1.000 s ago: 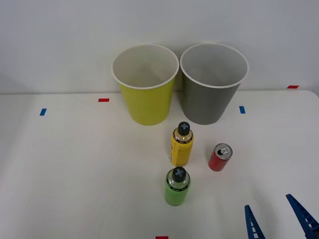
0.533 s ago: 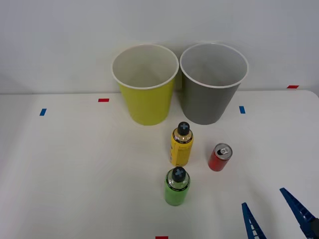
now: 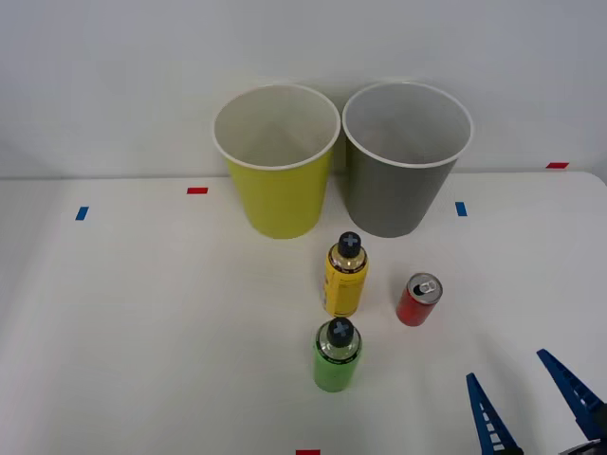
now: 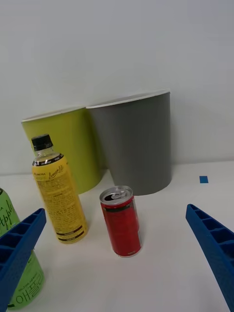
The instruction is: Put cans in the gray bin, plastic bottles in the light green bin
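we judge nothing sorted yet: the red can (image 4: 121, 220), yellow bottle (image 3: 346, 276) and green bottle (image 3: 337, 355) stand on the surface (image 3: 142, 313) before the gray bin (image 3: 403, 161) and light green bin (image 3: 277, 163). our right tool (image 3: 531, 403) hangs spread wide, empty, near the can.

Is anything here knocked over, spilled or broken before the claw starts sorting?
Nothing stands out. The red can, yellow bottle and green bottle all stand upright on the table, with no spills. The light green bin and gray bin stand upright side by side.
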### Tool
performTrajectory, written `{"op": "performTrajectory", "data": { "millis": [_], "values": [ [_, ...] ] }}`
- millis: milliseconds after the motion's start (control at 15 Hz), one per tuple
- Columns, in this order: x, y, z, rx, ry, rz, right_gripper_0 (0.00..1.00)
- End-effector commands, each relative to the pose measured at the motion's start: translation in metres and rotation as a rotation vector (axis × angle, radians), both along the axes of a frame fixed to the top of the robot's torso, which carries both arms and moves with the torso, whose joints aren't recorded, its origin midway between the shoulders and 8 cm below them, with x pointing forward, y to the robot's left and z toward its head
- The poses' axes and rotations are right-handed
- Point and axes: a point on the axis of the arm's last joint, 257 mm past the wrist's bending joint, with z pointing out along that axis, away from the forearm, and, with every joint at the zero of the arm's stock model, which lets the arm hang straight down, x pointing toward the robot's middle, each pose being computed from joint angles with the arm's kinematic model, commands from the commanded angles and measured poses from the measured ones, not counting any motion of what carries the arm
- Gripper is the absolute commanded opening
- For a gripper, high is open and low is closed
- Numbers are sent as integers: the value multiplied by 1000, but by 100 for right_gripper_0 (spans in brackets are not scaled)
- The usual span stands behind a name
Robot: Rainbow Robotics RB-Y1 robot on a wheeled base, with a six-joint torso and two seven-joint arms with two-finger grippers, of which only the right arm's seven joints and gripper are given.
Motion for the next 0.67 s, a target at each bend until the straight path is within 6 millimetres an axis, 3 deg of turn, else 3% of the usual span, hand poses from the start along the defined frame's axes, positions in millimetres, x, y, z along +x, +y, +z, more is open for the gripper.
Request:
{"op": "performTrajectory", "data": {
  "millis": [67, 400, 667],
  "values": [
    [6, -5, -14, 24, -27, 4, 100],
    [32, -1, -27, -20, -85, 38, 100],
    [72, 14, -39, -55, -33, 26, 100]
  ]
}}
